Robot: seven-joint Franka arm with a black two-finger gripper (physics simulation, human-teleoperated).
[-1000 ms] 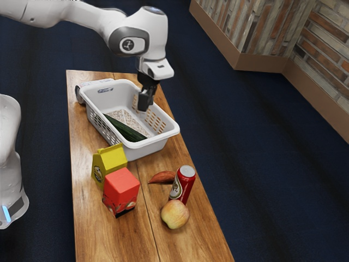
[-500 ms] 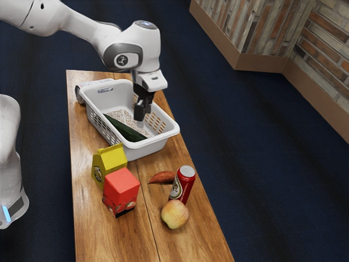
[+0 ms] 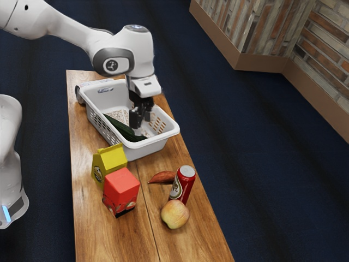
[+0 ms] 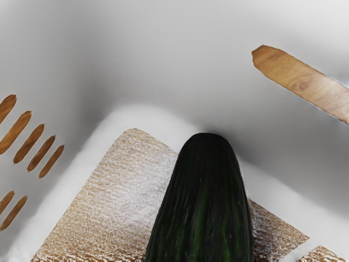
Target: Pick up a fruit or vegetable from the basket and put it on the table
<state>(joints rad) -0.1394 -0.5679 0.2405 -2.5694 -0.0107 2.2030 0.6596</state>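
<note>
Your task's thing is the cucumber (image 3: 122,128), dark green, nearly black at its rounded end, with paler green streaks running lengthwise. It lies in the white basket (image 3: 148,149), below the fingers (image 3: 134,119); the wrist view shows its rounded end near a smooth basket wall, under your hand (image 3: 144,85). Your fingers stand apart, in an open pose, with nothing held between them. You cannot tell from these views whether a fingertip touches the cucumber's skin.

Your arm (image 3: 73,27) enters from the exterior view's upper left, above the fingers, and bends at the wrist so that the hand points down into the basket's opening.

Note the edges about your fingers: the basket's rim encloses them on every side, its short end toward the exterior view's lower right and a slotted long wall toward the exterior view's right. Patterned basket floor (image 4: 120,196) shows on both sides of the cucumber, the broader area lying between it and a slotted wall.

Outside the basket, past its short end from your fingers, the wooden worktop (image 3: 95,234) carries the yellow carton (image 3: 112,158) and the red box (image 3: 121,185) toward the exterior view's left, and the reddish sweet potato (image 3: 162,177), the red can (image 3: 185,183) and the apple (image 3: 174,214) toward its right. Bare wood lies beyond the red box, well apart from your fingers.
</note>
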